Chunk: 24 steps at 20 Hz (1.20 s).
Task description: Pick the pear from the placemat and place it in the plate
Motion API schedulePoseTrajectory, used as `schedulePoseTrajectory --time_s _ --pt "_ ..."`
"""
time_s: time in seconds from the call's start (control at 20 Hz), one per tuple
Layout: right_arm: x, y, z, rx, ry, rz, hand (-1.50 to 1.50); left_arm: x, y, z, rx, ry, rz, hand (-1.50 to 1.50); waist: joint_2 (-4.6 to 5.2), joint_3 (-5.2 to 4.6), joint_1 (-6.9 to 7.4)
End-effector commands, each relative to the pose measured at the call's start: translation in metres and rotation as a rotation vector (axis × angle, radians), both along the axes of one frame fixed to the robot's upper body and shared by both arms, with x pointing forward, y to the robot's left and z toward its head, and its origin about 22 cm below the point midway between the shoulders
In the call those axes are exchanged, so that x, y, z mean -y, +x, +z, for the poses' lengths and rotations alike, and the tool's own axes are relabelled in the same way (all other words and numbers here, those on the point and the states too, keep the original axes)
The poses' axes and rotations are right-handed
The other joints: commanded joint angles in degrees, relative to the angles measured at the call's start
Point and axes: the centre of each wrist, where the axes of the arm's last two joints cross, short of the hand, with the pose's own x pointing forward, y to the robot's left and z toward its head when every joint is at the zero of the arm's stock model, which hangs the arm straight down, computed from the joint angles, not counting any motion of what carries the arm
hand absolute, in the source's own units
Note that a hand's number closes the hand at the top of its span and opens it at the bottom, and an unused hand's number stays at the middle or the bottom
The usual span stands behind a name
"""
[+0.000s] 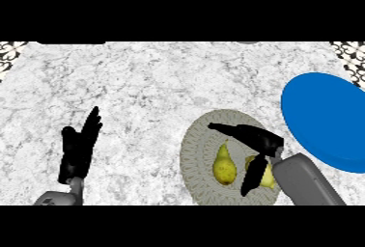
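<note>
The pear (224,166) lies on the placemat (198,144), a little toward 7 o'clock from the mat's middle, with its narrow end pointing to 12 o'clock; nothing covers it and nothing touches it

Just beside it at 3 o'clock, also on the mat, is a second yellow fruit (269,177), half hidden, so its kind cannot be told. A black digit of the right hand (264,142) runs down toward 6 o'clock across this fruit's left side and stands between the two fruits; whether it touches the fruit cannot be told

The right hand hangs over the mat's 3 o'clock half. Its fingers (227,128) reach out straight toward 10 o'clock, spread wide from the lower digit, so the hand is unclenched and grasps nothing. Its grey forearm (306,183) comes in from 5 o'clock and covers the mat's lower right edge

The blue plate (324,120) sits at 2 o'clock from the mat, near its rim, with nothing seen in it; the view's right edge cuts it off

Well apart at 9 o'clock, the left hand (77,149) rests above the grey marbled desk (157,82), fingers up and straight, holding nothing
</note>
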Motion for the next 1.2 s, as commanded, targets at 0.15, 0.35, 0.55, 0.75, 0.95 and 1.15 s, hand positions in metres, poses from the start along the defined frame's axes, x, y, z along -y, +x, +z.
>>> schedulePoseTrajectory --time_s 0.15,0.35,0.55,0.75,0.95,1.15 --pt "-0.020 -0.001 -0.014 -0.015 -0.025 0.012 -1.50 0.007 0.010 -0.001 0.017 0.006 -0.005 0.00 0.02 0.00 -0.03" --pt "-0.014 -0.004 -0.032 0.056 -0.040 0.065 1.50 -0.005 0.006 0.000 0.033 -0.004 -0.001 0.00 0.04 0.01 0.14" --pt "-0.001 0.011 -0.018 0.110 0.006 0.044 1.50 -0.012 -0.011 -0.017 0.006 0.002 -0.001 0.00 0.02 0.00 0.14" --pt "-0.004 0.017 -0.010 0.153 -0.014 0.019 1.50 -0.001 0.000 0.000 0.000 0.008 -0.001 0.00 0.01 0.00 0.02" --pt "-0.005 0.016 -0.011 0.247 -0.010 -0.118 1.50 -0.013 -0.001 0.006 0.023 0.020 0.011 0.00 0.00 0.00 0.01" --pt "0.015 0.030 0.014 0.422 -0.184 -0.412 1.50 -0.004 -0.011 -0.006 -0.006 -0.004 -0.004 0.00 -0.21 -0.06 -0.25"
